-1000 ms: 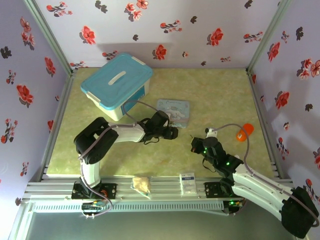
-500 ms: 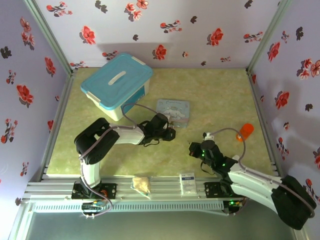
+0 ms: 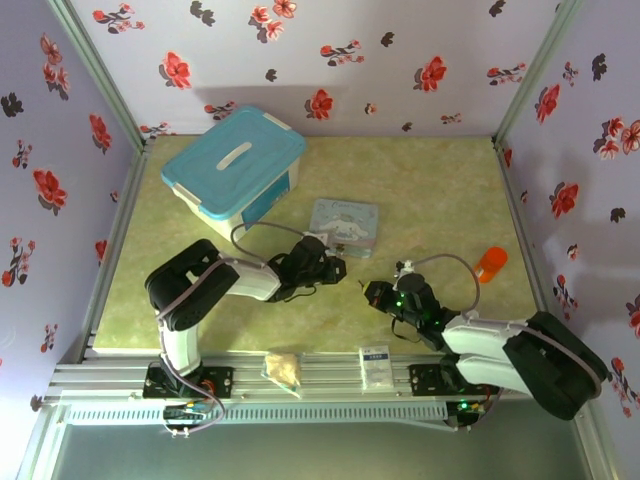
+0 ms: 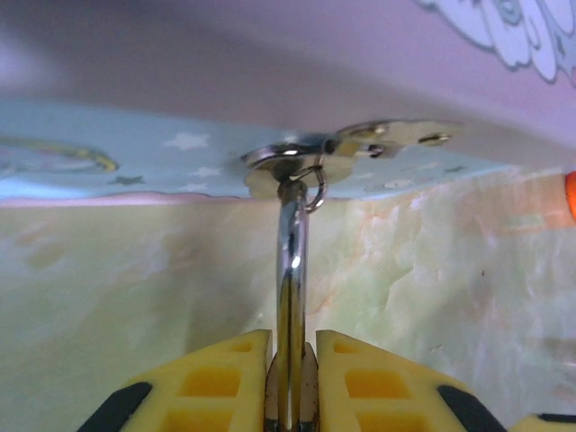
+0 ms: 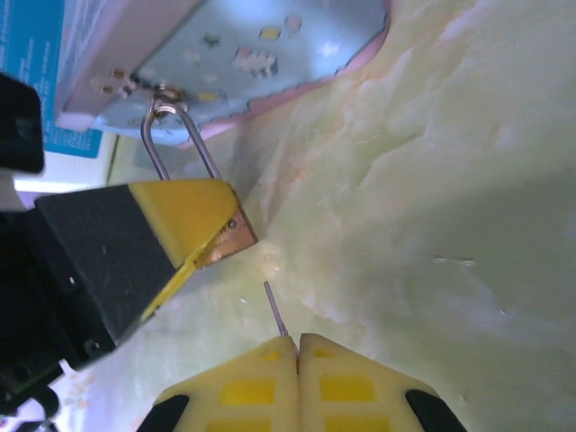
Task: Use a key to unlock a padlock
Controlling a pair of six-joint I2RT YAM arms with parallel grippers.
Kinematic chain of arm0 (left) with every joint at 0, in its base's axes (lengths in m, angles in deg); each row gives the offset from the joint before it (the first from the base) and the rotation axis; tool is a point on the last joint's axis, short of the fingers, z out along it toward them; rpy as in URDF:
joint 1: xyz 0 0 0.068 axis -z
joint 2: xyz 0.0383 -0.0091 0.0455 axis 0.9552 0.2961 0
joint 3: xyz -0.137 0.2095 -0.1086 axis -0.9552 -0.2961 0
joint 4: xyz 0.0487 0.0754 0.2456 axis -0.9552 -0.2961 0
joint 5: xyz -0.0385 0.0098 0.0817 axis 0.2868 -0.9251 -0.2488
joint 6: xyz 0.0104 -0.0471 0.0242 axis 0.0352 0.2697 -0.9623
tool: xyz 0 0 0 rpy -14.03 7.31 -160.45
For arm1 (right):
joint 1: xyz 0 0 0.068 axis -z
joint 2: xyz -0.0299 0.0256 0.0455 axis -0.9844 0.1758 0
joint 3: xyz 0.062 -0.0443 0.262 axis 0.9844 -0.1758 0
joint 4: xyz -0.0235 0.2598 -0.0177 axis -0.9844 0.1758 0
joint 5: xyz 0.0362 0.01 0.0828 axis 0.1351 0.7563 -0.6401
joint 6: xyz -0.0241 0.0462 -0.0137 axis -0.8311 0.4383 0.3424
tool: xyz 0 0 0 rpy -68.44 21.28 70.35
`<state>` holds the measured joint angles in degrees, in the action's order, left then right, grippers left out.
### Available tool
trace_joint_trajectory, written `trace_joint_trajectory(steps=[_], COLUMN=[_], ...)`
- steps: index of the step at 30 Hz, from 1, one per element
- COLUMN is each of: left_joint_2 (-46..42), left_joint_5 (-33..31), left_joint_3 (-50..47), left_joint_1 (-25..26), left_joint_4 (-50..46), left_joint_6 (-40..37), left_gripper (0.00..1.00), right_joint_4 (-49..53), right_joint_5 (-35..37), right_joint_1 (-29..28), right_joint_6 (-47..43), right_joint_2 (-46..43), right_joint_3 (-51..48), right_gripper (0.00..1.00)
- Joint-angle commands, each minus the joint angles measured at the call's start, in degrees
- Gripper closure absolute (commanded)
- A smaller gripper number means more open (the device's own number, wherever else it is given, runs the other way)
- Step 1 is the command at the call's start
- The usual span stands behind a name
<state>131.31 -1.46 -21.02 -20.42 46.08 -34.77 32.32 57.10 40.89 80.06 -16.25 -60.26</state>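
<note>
**Top external.** My left end effector (image 3: 335, 268) lies low on the surface (image 3: 420, 190), at the near edge of the pale blue tin (image 3: 347, 225). My right end effector (image 3: 372, 293) is just to its right and a little nearer the bases, nose turned toward it. The two are close but apart. The small parts are too fine to read from up here.

**Left wrist.** The yellow fingers (image 4: 229, 369) are pinched narrow on the padlock (image 4: 290, 270). Its body is buried between the pads, and the silvery shackle runs straight up from them into the hasp on the tin's edge. So the padlock hangs on the tin and I hold it by the body.

**Right wrist.** The right fingers (image 5: 346, 378) are pressed together on the key (image 5: 274, 310), with only the thin blade standing out past the tips. The blade's long axis runs up and slightly left. The brass bottom of the padlock sticks out from the left end effector's pad, up and left of the blade tip. It is just beside the tip, with a small gap and no contact. I cannot make out the keyhole.

**Judgement.** The right arm makes the approach. The blade points a little to the right of the brass face, so I expect to shift it left and align it before pushing in.
</note>
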Motion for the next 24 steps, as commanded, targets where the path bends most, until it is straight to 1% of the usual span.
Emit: trace_joint_trajectory(steps=[1, 7, 16, 18, 22, 24], left_joint_2=[-1.84, -2.54, 1.16, 1.1, 1.65, 2.68], left_joint_5=[-2.53, -3.98, -3.85, -3.93, -3.74, -3.77], left_joint_3=[-3.17, -6.02, -8.74, -9.01, -8.59, -8.82], left_joint_1=[0.33, 0.42, 0.51, 0.46, 0.46, 0.47], left_joint_4=[11.04, 17.97, 31.18, 31.79, 31.89, 33.86], left_joint_6=[7.37, 11.65, 20.11, 21.88, 22.86, 24.03], left_gripper=[0.93, 0.94, 0.97, 0.97, 0.98, 0.97], right_joint_4=[-6.65, -12.6, -20.18, -21.63, -26.41, -27.87], right_joint_5=[-6.46, -9.87, -9.81, -10.02, -11.21, -11.54], right_joint_1=[1.19, 1.19, 1.19, 1.41, 2.35, 2.49], right_joint_6=[4.14, 8.19, 10.91, 12.21, 13.99, 14.48], right_joint_2=[3.01, 9.83, 15.23, 16.13, 18.99, 20.88], right_joint_3=[1.27, 3.53, 2.63, 2.49, 2.77, 3.28], right_gripper=[1.0, 1.0, 1.0, 1.0, 1.0, 1.0])
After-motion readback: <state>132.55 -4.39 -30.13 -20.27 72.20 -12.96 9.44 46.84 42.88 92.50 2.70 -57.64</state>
